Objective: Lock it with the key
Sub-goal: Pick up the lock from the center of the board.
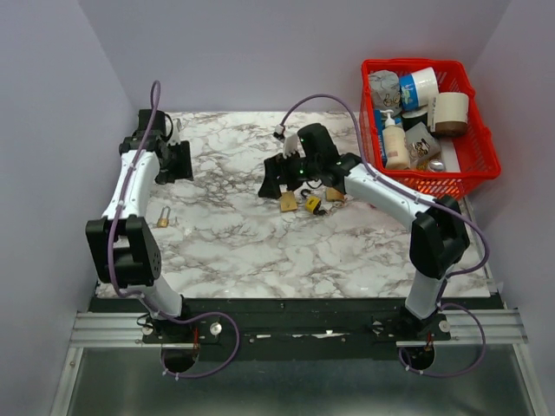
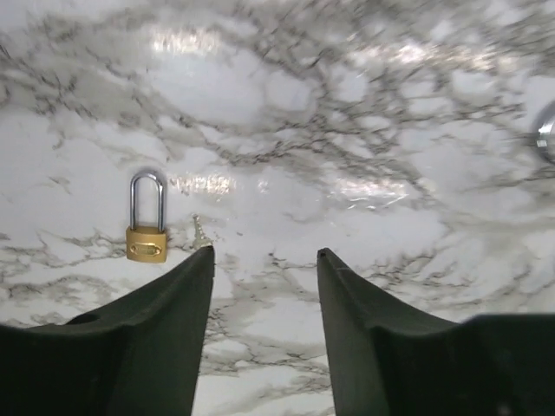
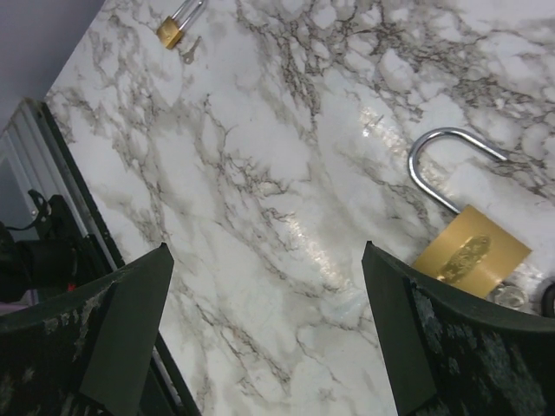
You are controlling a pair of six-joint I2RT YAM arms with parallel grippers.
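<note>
A small brass padlock point(image 1: 162, 217) with its shackle closed lies at the table's left side; in the left wrist view point(image 2: 146, 227) a small key point(image 2: 199, 232) lies just right of it. My left gripper point(image 1: 179, 162) point(image 2: 264, 256) is open and empty, above and beyond that padlock. Several brass padlocks point(image 1: 288, 202) lie mid-table. My right gripper point(image 1: 276, 183) point(image 3: 269, 251) is open and empty, just left of a larger brass padlock point(image 3: 468, 251) whose shackle stands open. A silver and dark piece point(image 3: 513, 298) beside its body is too cut off to name.
A red basket point(image 1: 474, 170) of bottles and containers stands at the back right. The small padlock also shows far off in the right wrist view point(image 3: 171, 31). The metal rail point(image 1: 286, 328) runs along the near table edge. Purple walls close in left and back.
</note>
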